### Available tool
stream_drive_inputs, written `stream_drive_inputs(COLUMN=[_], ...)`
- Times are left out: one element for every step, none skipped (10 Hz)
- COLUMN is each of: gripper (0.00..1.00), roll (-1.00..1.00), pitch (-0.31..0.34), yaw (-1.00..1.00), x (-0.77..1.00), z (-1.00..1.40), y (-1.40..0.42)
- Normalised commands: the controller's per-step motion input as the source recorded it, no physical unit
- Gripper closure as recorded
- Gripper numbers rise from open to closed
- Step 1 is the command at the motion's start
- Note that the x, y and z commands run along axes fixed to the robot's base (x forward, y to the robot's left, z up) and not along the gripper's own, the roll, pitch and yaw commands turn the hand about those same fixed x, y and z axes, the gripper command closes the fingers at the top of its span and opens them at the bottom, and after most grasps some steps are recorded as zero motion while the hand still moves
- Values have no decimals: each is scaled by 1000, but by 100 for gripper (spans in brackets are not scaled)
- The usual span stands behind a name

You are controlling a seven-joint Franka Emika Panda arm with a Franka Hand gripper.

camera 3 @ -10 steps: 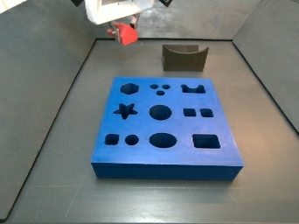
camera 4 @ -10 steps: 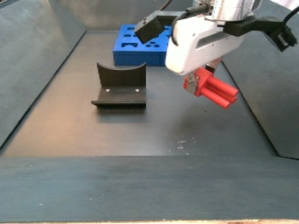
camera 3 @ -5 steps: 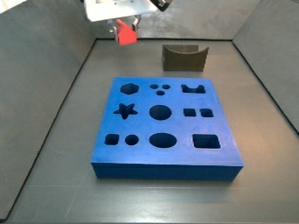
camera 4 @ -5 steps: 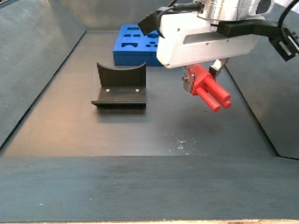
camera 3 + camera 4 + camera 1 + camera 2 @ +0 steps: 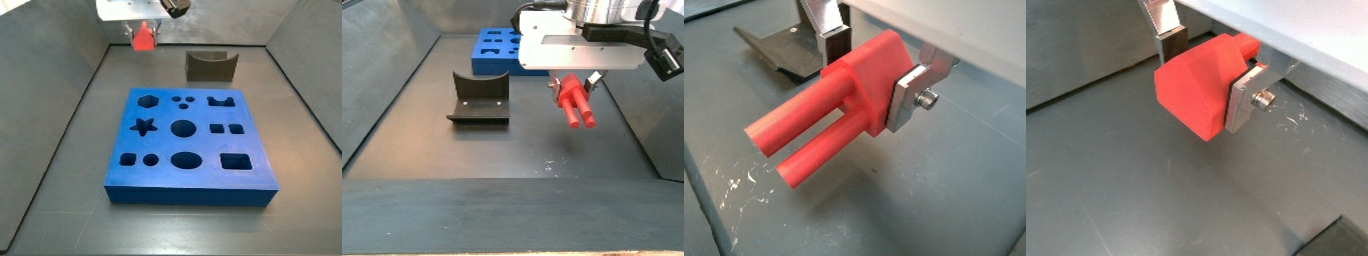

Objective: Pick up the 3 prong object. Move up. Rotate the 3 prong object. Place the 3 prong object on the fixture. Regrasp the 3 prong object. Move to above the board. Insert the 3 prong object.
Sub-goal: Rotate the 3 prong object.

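My gripper (image 5: 870, 72) is shut on the red-orange 3 prong object (image 5: 834, 112), gripping its flat body, prongs sticking out past the fingers (image 5: 905, 95). It also shows in a wrist view (image 5: 1200, 85). In a side view the 3 prong object (image 5: 577, 102) hangs in the air under the gripper (image 5: 577, 78), prongs pointing down and forward, to the right of the dark fixture (image 5: 477, 100). In a side view the object (image 5: 142, 38) is held high at the back, left of the fixture (image 5: 210, 66), beyond the blue board (image 5: 187, 145).
Grey walls enclose the dark floor (image 5: 489, 150). The blue board (image 5: 500, 52) stands behind the fixture in a side view. A corner of the fixture (image 5: 780, 45) shows behind the gripper in a wrist view.
The gripper has turned with the 3 prong object in it: the prongs swung from pointing sideways toward pointing down and forward. It has stayed at the same height.
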Motion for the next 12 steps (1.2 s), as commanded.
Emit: stream_drive_inputs(gripper=[100,100,100,100,100,100,100,100,100,100,100,0], roll=[-12,-12,0,2,7,6,4,2,0,-2,-1,0], pitch=[49,48,0,-7,-36,-36,-31,-29,-25,-25,-29,0], yaw=[-264,-204,0,12,14,14,12,8,6,5,5,0], x=[32,32,0,8,32,33,34,39,38,37,39,0], z=[-30,-30,-1000,-1000,-897,-788,-667,-540,-374,-251,-171,0], y=[23,23,0,2,6,5,5,5,3,2,2,0])
